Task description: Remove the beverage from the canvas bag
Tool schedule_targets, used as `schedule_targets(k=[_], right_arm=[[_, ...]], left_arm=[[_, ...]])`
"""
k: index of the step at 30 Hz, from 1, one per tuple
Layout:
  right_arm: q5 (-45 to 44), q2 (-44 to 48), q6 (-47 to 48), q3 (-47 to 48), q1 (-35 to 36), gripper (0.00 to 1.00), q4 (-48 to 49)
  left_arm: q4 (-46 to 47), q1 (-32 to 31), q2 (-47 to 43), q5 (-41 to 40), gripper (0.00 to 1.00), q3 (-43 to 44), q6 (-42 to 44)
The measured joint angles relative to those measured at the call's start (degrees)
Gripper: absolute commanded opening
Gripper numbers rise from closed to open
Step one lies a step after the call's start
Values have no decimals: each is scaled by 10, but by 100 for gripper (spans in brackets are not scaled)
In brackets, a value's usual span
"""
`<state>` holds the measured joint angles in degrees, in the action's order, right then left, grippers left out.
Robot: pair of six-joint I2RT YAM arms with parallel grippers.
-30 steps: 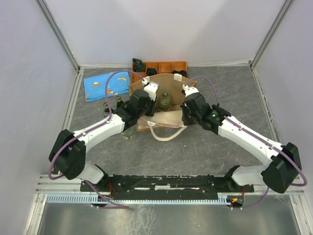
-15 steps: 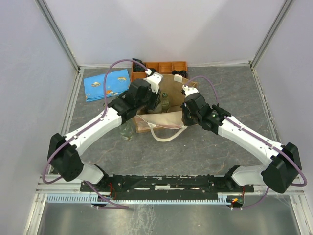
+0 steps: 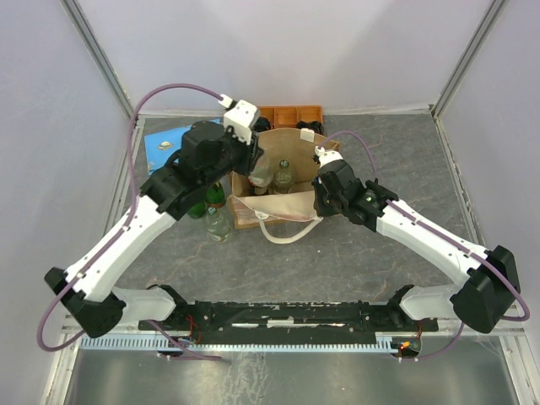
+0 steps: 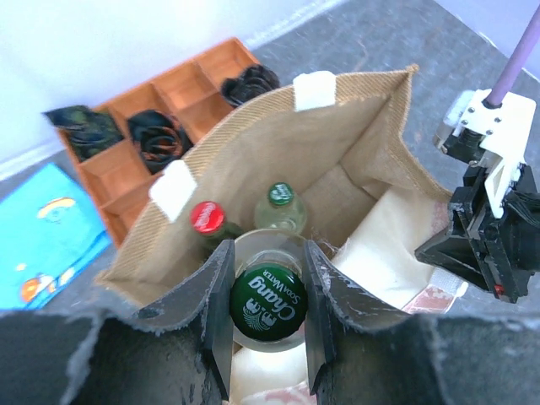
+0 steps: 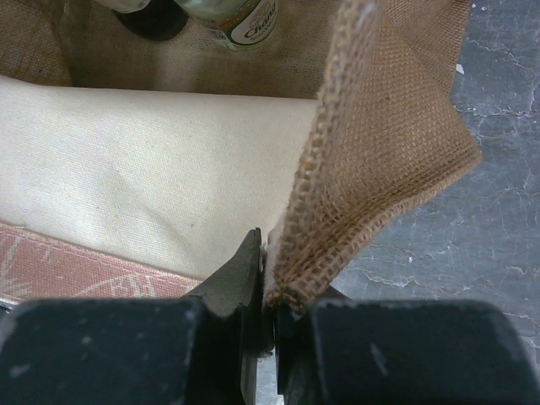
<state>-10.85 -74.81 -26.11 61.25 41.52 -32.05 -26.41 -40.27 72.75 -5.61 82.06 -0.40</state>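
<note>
In the left wrist view, the green cap (image 4: 268, 295) on the bottle (image 4: 268, 246) clamped in the left gripper (image 4: 267, 272) reads "Chang" in white script. "Soda Water" stands in small type beside it, next to a white emblem. At eleven o'clock from it, a red cap (image 4: 206, 217) bears a white script mark too small to read. At twelve o'clock, a smaller green cap (image 4: 280, 194) has an unreadable white mark. In the right wrist view, a bottle label (image 5: 250, 15) at twelve o'clock shows green script, apparently "Chang". The reddish print (image 5: 84, 261) on the canvas bag (image 5: 371, 143) cannot be read.
</note>
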Motion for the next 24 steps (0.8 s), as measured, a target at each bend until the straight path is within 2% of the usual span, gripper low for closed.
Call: schedule_targets(k=[11,17,24], right_arm=[[0,-2,0,0,0,13,3],[0,-4,4,0,0,13,4],[4,-14,9,0,0,13,8]], left_arm=[[-85,-1,-107,-150,3,29,27],[-111,-1,-167,-263,3,26,33],[-113,0,-251,-364,3,-69,21]])
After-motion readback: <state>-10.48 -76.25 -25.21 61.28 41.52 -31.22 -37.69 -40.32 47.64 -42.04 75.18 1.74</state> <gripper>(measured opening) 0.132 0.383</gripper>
